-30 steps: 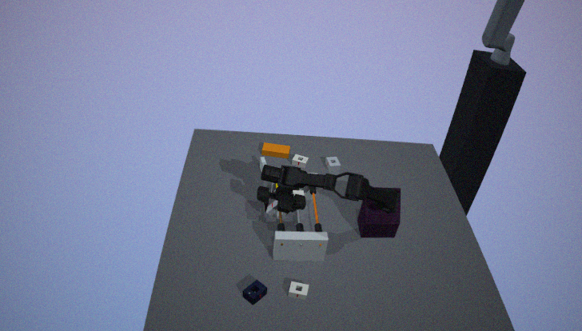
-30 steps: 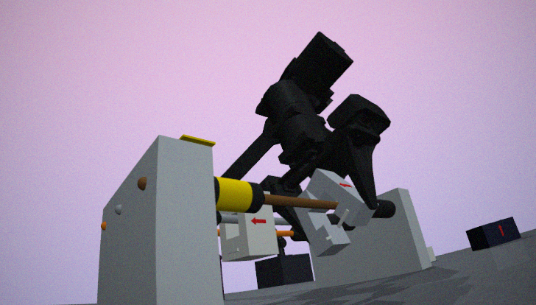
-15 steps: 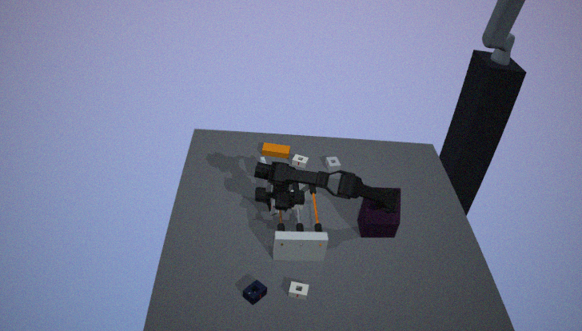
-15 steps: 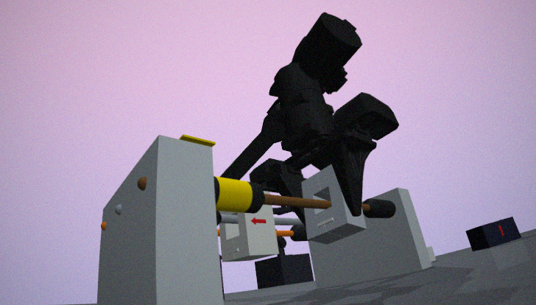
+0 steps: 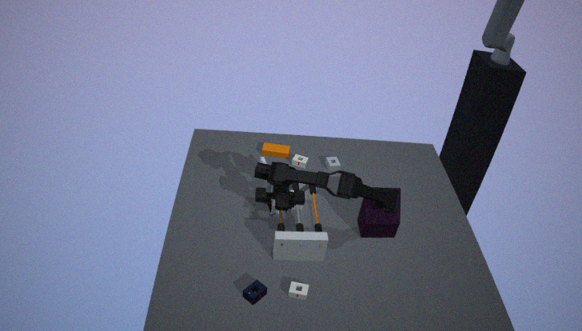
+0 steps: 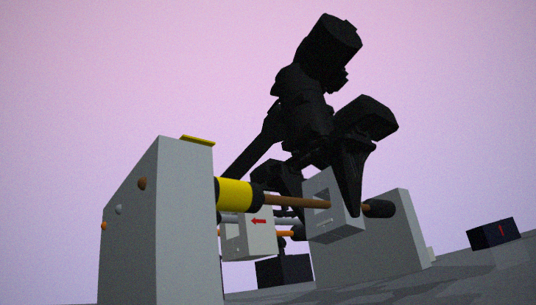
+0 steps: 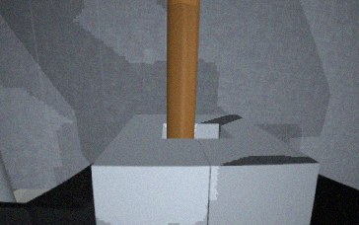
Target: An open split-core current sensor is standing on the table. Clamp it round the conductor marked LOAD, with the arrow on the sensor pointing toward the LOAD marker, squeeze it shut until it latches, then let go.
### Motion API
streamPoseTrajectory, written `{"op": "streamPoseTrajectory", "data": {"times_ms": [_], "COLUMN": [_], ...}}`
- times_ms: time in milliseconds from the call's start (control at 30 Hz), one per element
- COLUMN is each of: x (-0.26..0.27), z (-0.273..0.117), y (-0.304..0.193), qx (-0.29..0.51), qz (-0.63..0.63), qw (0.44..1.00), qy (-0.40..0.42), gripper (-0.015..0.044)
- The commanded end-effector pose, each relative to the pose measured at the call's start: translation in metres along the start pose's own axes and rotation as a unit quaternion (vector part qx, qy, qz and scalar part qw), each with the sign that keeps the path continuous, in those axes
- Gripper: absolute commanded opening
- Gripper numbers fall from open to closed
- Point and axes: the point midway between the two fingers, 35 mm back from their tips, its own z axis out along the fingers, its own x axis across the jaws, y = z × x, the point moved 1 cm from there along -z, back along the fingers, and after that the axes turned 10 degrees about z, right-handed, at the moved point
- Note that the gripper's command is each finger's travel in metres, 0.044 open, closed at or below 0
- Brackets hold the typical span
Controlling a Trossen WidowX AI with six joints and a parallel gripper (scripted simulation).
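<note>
The grey split-core sensor (image 6: 336,220) (image 7: 150,192) is around the brown-orange conductor (image 6: 284,200) (image 7: 182,74) (image 5: 281,216). Its two halves meet along a thin seam in the wrist view, and the conductor runs through its window. Whether the latch has caught cannot be told. My gripper (image 6: 328,215) (image 7: 186,152) is shut on the sensor, one black finger on each side. The sensor's arrow does not show. A yellow sleeve (image 6: 235,194) is on this conductor beside the near post in the exterior view; no lettering is legible.
A white sensor (image 6: 261,238) with a red arrow hangs on a neighbouring conductor. End blocks (image 5: 300,247) (image 6: 185,222) hold the conductors. A purple box (image 5: 379,221), an orange block (image 5: 275,150), a dark blue sensor (image 5: 253,292) (image 6: 484,238) and small pale sensors stand around.
</note>
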Motion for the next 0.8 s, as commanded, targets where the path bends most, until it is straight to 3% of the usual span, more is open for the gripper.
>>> {"op": "streamPoseTrajectory", "data": {"times_ms": [0,533,767], "x": [0.0010,0.0038,0.0036], "z": [0.0007,0.0065,0.0033], "y": [-0.0016,-0.0021,-0.0012], "qx": [0.004,0.006,0.005], "qz": [-0.004,-0.003,-0.004], "qw": [1.000,1.000,1.000], "qy": [0.014,0.030,0.030], "gripper": [0.0000,0.0000,0.0184]}}
